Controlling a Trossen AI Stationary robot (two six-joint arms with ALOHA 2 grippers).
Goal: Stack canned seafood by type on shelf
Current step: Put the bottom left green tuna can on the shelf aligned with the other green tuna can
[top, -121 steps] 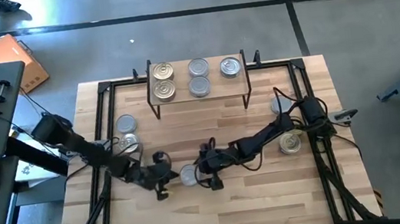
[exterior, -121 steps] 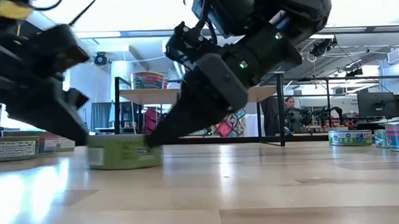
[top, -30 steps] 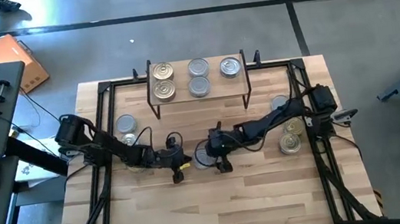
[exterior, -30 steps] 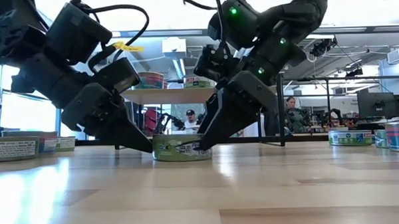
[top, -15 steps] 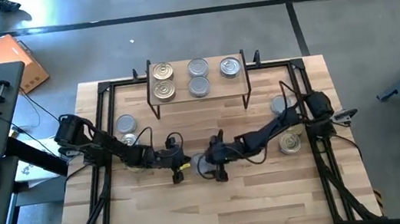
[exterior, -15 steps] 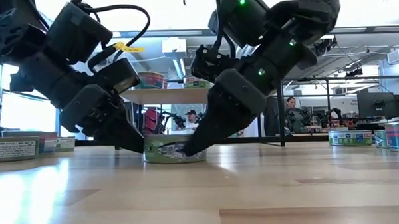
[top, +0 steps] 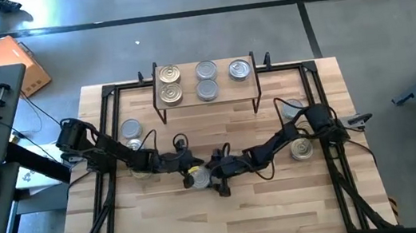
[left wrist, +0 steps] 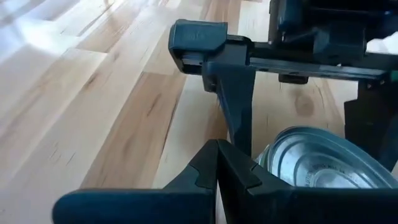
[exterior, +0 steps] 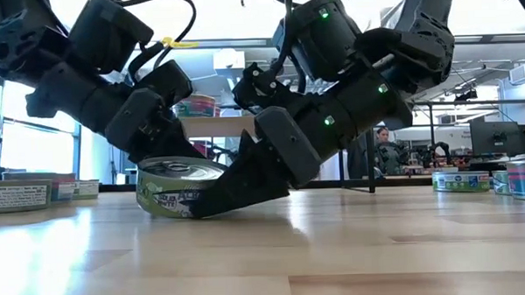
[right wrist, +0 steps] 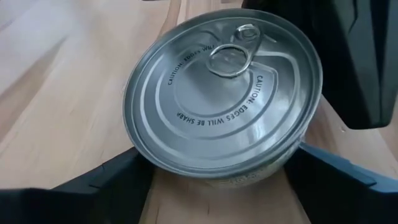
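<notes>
A silver-lidded tin with a green label [top: 200,179] [exterior: 181,187] sits tilted on the table's near middle, its pull-tab lid [right wrist: 224,87] showing in the right wrist view. My right gripper [top: 215,180] [right wrist: 221,186], reaching in from the right, is open at it. My left gripper [top: 189,167] [left wrist: 217,171] is shut and stands close against the tin's far-left side [left wrist: 314,165]. The shelf [top: 228,88] stands at the far edge with several tins on top, in three groups. My left gripper has the outer side of one shut finger [left wrist: 249,171] next to the tin's rim [left wrist: 267,163], coming slanting down from the table's left; whether they touch I cannot tell. My right gripper is open at the tin's side wall [right wrist: 249,177], one finger [right wrist: 106,180] on each side, coming low from the table's right. The tin is tilted, one bottom edge [exterior: 164,212] on the table and the other raised.
Three loose tins [top: 131,134] lie by the left arm and three more [top: 301,148] by the right arm. Black frame rails [top: 107,146] run along the table's sides. Bare wood [top: 218,131] lies between the shelf and the grippers. A person [exterior: 385,148] shows in the room behind.
My right gripper has moved toward the table's left and near edge, sliding the tin along with it. The tin, flat on the table before, is now tipped with one side raised. My left gripper has lifted off the table and now stands behind the tin.
</notes>
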